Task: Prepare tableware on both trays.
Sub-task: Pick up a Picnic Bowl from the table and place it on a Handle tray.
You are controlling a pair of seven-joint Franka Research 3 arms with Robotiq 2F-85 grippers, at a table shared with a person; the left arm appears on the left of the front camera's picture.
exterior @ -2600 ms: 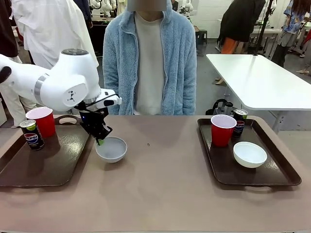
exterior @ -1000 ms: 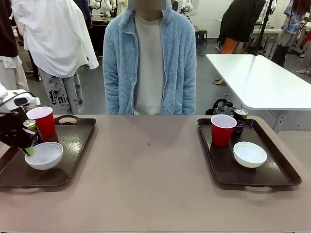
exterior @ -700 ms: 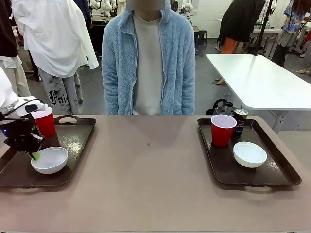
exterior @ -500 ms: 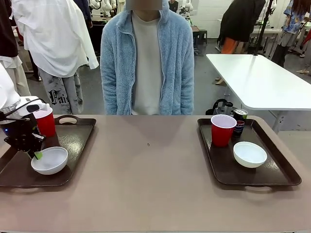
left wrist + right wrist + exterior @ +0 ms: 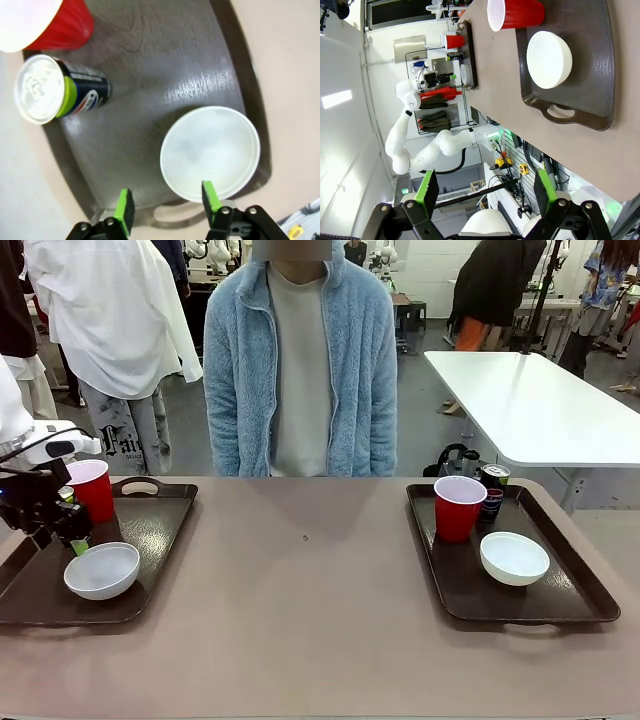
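The left gripper point(image 5: 165, 206) stands with its jaws apart and nothing between them, poised just above the near rim of a small white bowl point(image 5: 210, 153); one green pad hangs over the bowl's edge, the other over bare tray. In the front view this gripper point(image 5: 62, 530) sits just above and behind the same bowl point(image 5: 101, 570), clear of it. The bowl rests on the left brown tray point(image 5: 140, 540), toward its near end. Behind it on that tray stand a black Pepsi can point(image 5: 60, 95) and a red cup point(image 5: 91, 490), close together at the far left corner; the can is mostly hidden by the gripper from the front.

The right gripper point(image 5: 482, 192) has its jaws spread wide and empty, held high and well away from the worktop point(image 5: 320, 620). Off to one side of it lies the right brown tray point(image 5: 570, 590), carrying a second white bowl point(image 5: 514, 558) toward its near half, a second red cup point(image 5: 458, 507) at its far left, and a second Pepsi can point(image 5: 493, 490) just beside that cup on the right.

A person in a light blue fleece jacket point(image 5: 300, 360) stands at the far edge of the worktop, between the two trays.
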